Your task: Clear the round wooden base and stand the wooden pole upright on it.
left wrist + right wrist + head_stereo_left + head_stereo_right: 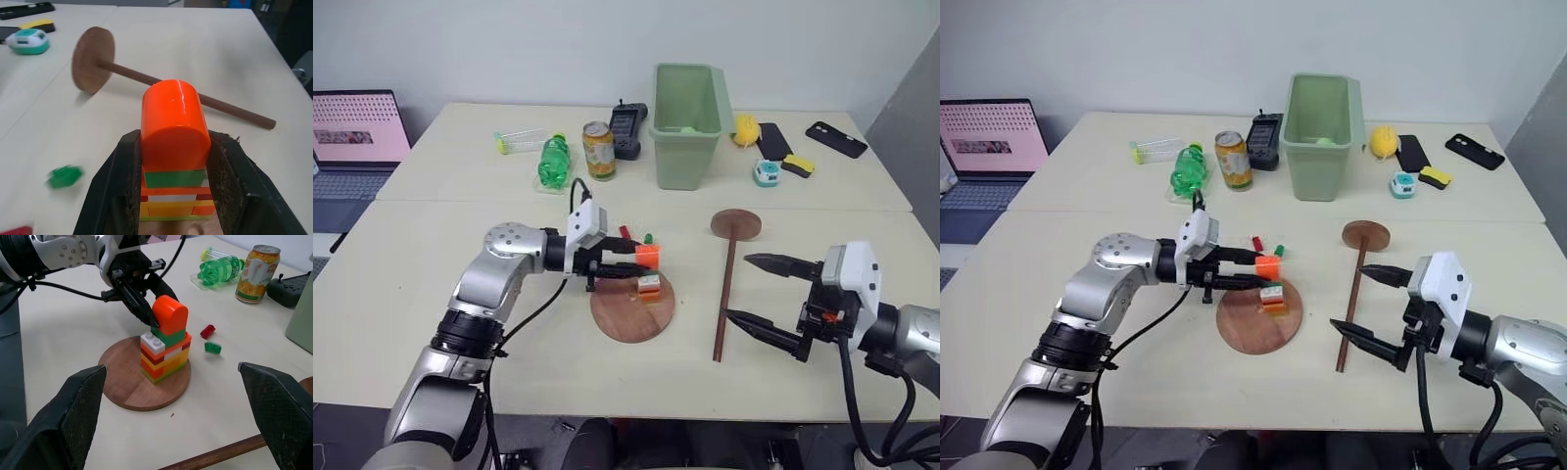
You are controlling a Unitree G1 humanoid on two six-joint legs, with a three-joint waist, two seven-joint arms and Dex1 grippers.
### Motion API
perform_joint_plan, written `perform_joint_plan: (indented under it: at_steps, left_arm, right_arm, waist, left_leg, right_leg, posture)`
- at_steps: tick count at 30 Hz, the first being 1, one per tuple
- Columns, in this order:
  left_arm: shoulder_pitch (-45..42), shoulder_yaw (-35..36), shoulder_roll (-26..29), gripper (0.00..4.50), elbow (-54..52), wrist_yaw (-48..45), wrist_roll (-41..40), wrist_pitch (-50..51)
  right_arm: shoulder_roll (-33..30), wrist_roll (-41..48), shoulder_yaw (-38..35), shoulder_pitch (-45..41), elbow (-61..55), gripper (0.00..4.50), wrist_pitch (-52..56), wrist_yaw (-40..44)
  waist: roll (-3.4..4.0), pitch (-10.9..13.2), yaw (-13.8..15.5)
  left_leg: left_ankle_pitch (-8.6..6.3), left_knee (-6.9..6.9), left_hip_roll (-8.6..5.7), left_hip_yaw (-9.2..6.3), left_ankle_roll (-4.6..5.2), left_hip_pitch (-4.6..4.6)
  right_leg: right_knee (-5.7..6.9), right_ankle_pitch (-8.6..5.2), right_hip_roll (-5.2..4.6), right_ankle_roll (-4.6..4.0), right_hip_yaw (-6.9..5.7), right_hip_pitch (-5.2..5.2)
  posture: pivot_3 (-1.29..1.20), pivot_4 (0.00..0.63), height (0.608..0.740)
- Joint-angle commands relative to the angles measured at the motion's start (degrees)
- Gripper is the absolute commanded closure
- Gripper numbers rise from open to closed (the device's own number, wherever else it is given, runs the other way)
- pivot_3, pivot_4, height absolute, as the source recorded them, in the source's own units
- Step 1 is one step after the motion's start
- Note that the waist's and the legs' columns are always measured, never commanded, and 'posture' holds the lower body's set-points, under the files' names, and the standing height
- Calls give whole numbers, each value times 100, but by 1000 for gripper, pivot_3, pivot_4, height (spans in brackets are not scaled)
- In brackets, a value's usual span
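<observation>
The round wooden base is reddish-brown. On it stands a block tower banded orange, yellow, red and green, with white blocks and a bright orange rounded cap. Beside the base lie a small red brick and a green brick. The wooden pole is dark brown, its disc reddish-brown. The tabletop is pale cream.

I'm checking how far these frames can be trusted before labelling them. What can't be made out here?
- Centre hole of the round wooden base: covered by the brick stack in the right wrist view.
- Contents of the green bin: its walls hide most of the inside in the eye views.
- Laptop: cut off by the edge.
- Small green brick: blurred in the left wrist view.
</observation>
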Motion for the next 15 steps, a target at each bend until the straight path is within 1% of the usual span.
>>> perform_joint_plan:
  at_steps: [1, 6, 9, 15]
  left_arm:
    - [-20, 566, 199, 2972, -165, 300, -183, 119]
    - [-117, 1375, 483, 2972, 460, 1173, 62, -134]
    - [-162, 1847, 706, 2972, 1171, 1808, 269, -478]
    - [-305, 2452, 1075, 2972, 2714, 2858, 596, -1287]
  right_arm:
    - [-82, -22, 25, -213, 26, 0, -124, 97]
    - [-107, -84, 203, -455, 197, 0, -184, 283]
    - [-135, -100, 396, -692, 326, 0, -206, 468]
    - [-185, -198, 722, -1166, 585, 0, -265, 805]
  waist:
    - [0, 0, 4]
    - [0, 0, 6]
    - [0, 0, -10]
    - [0, 0, 1]
  left_leg:
    - [0, 1, 0, -1, 0, 0]
    - [0, 2, 2, -5, 0, -2]
    - [0, 2, 3, -10, 0, 0]
    - [0, 1, 3, -14, 0, -2]
  right_leg:
    - [0, 0, 0, 0, 0, 0]
    - [0, 0, -5, 0, -1, 0]
    - [0, 0, -4, 0, -2, -1]
    - [0, 0, -9, 0, -8, -8]
  posture:
    - [0, 150, 740]
    - [0, 150, 740]
    - [0, 150, 740]
    - [0, 150, 740]
